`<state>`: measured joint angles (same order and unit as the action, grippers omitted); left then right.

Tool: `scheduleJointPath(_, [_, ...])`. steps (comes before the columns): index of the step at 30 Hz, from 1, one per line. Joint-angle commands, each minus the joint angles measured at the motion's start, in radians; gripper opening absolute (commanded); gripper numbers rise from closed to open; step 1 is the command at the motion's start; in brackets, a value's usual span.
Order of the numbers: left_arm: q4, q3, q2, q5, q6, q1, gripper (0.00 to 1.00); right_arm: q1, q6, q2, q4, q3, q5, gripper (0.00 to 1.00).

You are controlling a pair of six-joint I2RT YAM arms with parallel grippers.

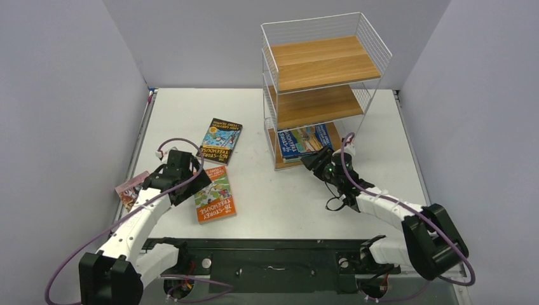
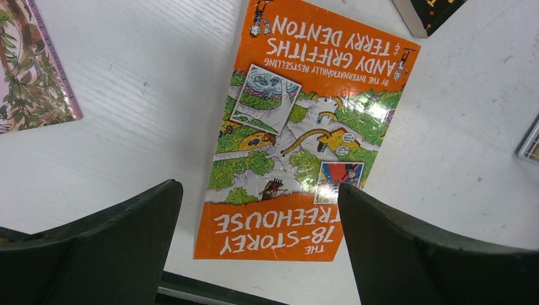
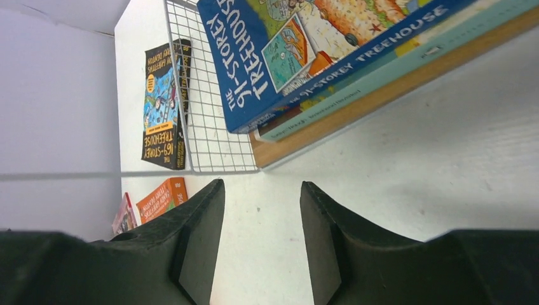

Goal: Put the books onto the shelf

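Left claw [image 2: 257, 186] hangs spread wide and empty over the near end of the orange book [image 2: 299, 133], which lies flat on the table [image 2: 127, 95]. Its arm reaches forward, wrist tipped down. On the other side, the right claw [image 3: 260, 185] is half parted and grasps nothing, its arm stretched low toward the bottom board of the shelf [image 1: 324, 60], where the blue book [image 3: 286, 57] lies on another. Left of the shelf, the dark book [image 1: 221, 140] and pink book [image 1: 130, 189] lie on the table.
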<state>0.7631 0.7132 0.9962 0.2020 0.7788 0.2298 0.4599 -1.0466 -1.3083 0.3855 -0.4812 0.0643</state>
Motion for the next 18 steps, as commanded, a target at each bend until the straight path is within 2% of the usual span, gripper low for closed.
scheduleJointPath(1, [-0.095,-0.011,0.049,-0.092,-0.037,-0.042,0.94,0.004,0.067,0.143,-0.141,0.044,-0.06,0.45])
scheduleJointPath(3, [-0.154,-0.043,0.107,-0.163,-0.035,-0.057,0.95,-0.001,0.069,0.192,-0.172,0.064,-0.082,0.45])
scheduleJointPath(6, [-0.232,-0.109,0.159,-0.194,-0.022,-0.062,0.94,-0.006,0.068,0.243,-0.204,0.087,-0.102,0.45])
scheduleJointPath(10, [-0.364,-0.172,0.215,-0.272,-0.002,-0.065,0.78,-0.01,0.061,0.297,-0.227,0.103,-0.12,0.45])
scheduleJointPath(12, [-0.41,-0.184,0.224,-0.324,0.006,-0.058,0.63,-0.01,0.065,0.302,-0.237,0.104,-0.12,0.45])
scheduleJointPath(13, [-0.421,-0.185,0.221,-0.323,0.007,-0.047,0.45,-0.01,0.067,0.303,-0.239,0.103,-0.12,0.45])
scheduleJointPath(14, [-0.422,-0.184,0.217,-0.312,0.005,-0.042,0.32,-0.012,0.067,0.303,-0.244,0.103,-0.12,0.45])
scheduleJointPath(15, [-0.416,-0.181,0.213,-0.307,0.001,-0.034,0.1,-0.012,0.068,0.302,-0.245,0.103,-0.121,0.45])
scheduleJointPath(16, [-0.403,-0.18,0.211,-0.3,-0.008,-0.031,0.01,-0.011,0.067,0.303,-0.247,0.103,-0.121,0.45])
scheduleJointPath(18, [-0.385,-0.177,0.204,-0.297,-0.025,-0.024,0.0,-0.011,0.065,0.3,-0.246,0.103,-0.119,0.45])
